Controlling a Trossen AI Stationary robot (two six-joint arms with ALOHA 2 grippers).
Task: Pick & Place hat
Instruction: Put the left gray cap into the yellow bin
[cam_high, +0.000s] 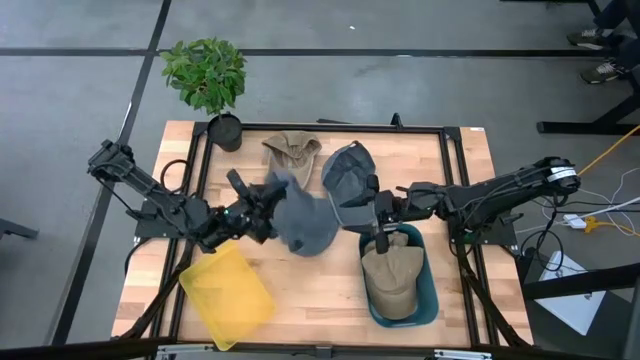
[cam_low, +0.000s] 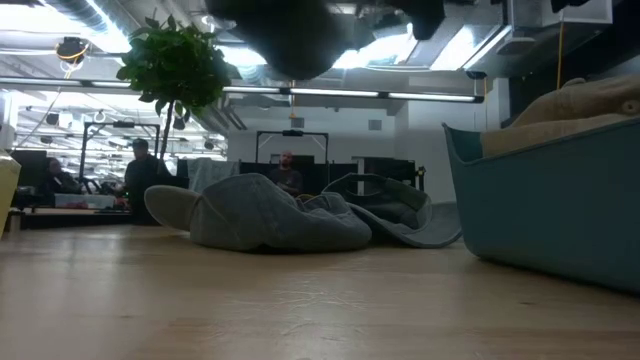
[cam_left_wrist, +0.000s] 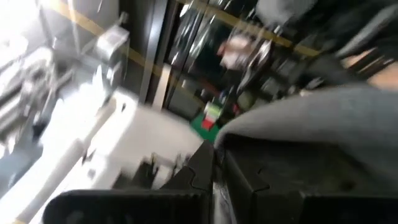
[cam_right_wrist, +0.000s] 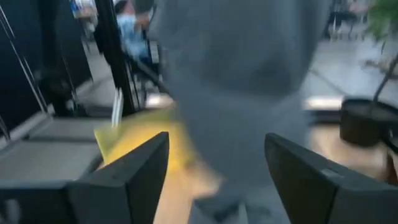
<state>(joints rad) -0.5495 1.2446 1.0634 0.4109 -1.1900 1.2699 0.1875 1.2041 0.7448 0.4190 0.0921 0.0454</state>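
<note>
Wooden table (cam_high: 300, 290) with a black frame (cam_high: 320, 131) round its edge.

Left arm comes in from 9 o'clock. Left gripper (cam_high: 272, 200) is near table centre, fingers pressed together, pinching the edge of the grey hat (cam_high: 305, 222). Left wrist view shows grey cloth (cam_left_wrist: 311, 115) draped right over the dark fingers (cam_left_wrist: 205, 165). In the low view a dark mass at the top edge hangs above the table; can't tell for sure it's this hat.

Right arm comes in from 3 o'clock. Right gripper (cam_high: 372, 205) sits just at the hat's 3 o'clock side, fingers spread wide. Right wrist view: fingers (cam_right_wrist: 140, 171) well apart, grey hat (cam_right_wrist: 242, 68) right ahead of them, nothing gripped between them.

Teal bin (cam_high: 428, 290) at 5 o'clock of centre, tan hat (cam_high: 392, 275) inside it. Low view shows the bin wall (cam_low: 540, 215) with tan cloth (cam_low: 570, 110) above the rim.

Yellow bin (cam_high: 228, 295) at 7 o'clock, tilted.

Blue-grey cap (cam_high: 345, 172) at 1 o'clock of the grey hat, lying on the table. Tan baseball cap (cam_high: 292, 150) at 12 o'clock, also on the table. Low view has two greyish hats (cam_low: 270, 215) lying together on the wood.

Potted plant (cam_high: 208, 75) at the 11 o'clock corner, pot (cam_high: 226, 130) on the table edge.

People (cam_low: 140, 170) seated in the room behind.
</note>
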